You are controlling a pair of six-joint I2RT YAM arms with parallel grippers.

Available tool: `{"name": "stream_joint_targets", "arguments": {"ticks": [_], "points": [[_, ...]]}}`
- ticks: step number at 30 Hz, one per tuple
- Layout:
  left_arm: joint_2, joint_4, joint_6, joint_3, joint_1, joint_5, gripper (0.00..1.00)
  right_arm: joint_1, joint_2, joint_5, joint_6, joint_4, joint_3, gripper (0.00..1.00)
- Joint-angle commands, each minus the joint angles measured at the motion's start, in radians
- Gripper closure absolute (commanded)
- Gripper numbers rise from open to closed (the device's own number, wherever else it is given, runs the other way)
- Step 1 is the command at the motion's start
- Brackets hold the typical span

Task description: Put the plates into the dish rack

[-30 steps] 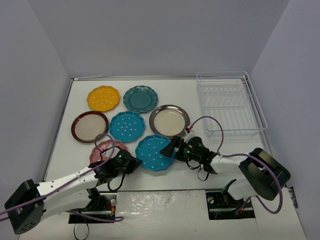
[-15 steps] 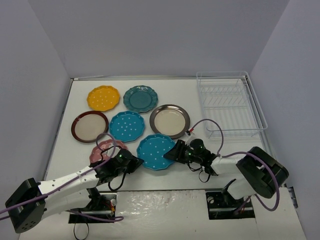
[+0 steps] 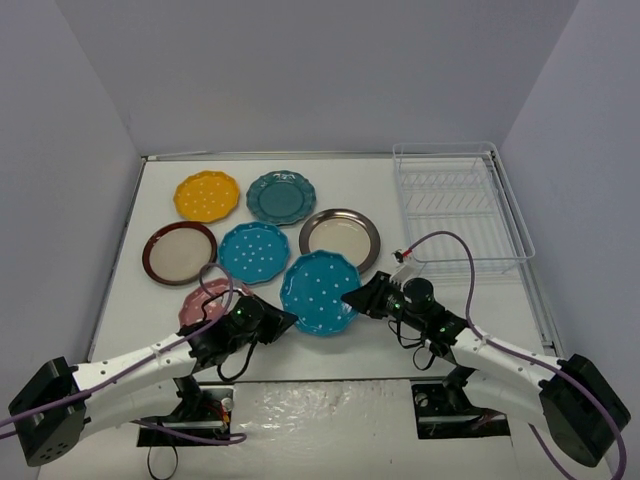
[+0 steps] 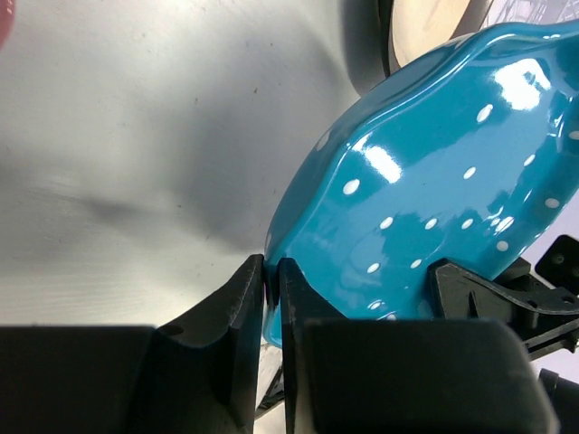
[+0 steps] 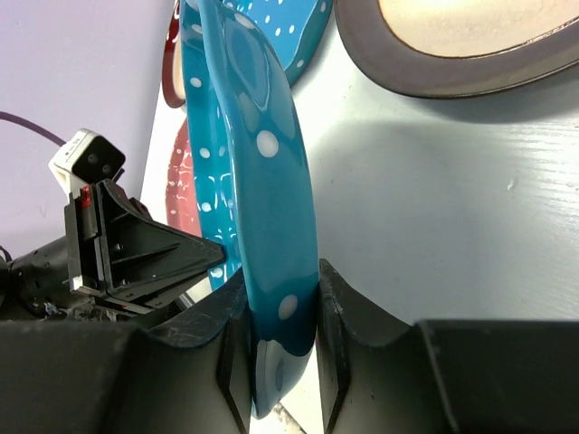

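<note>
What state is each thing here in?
Near blue plate: held up, tilted, by both claws.
Left claw: shut on its rim.
Right claw: shut on its rim.
Far blue plate: flat.
Yellow plate: flat.
Teal plate: flat.
Pink plate: flat, partly hidden.
Left brown-rimmed plate: flat.
Right brown-rimmed plate: flat.
Rack: empty.

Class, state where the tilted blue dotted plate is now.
Top view, front centre: the tilted blue plate sits between the left gripper and right gripper, just in front of the brown-rimmed plate.
</note>
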Motion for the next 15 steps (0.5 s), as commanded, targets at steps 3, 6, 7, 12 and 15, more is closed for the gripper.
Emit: {"name": "stream_joint_targets", "arguments": {"ticks": [3, 6, 7, 12, 15], "points": [[-0.001, 0.035, 0.104, 0.137, -0.004, -0.023, 0.69, -0.006, -0.088, 0.08, -0.144, -0.053, 0.121, 1.0], [-0.018, -0.025, 0.141, 0.163, -0.004, -0.041, 0.49, -0.007, -0.108, 0.115, -0.193, -0.119, 0.163, 1.0], [-0.03, -0.044, 0.155, 0.172, -0.004, -0.052, 0.35, -0.007, -0.119, 0.137, -0.22, -0.151, 0.187, 1.0], [-0.07, -0.15, 0.256, 0.222, -0.004, -0.099, 0.07, -0.008, -0.136, 0.184, -0.321, -0.258, 0.29, 1.0], [-0.094, -0.32, 0.381, 0.342, -0.004, -0.159, 0.05, -0.009, -0.141, 0.228, -0.39, -0.353, 0.383, 1.0]]}}
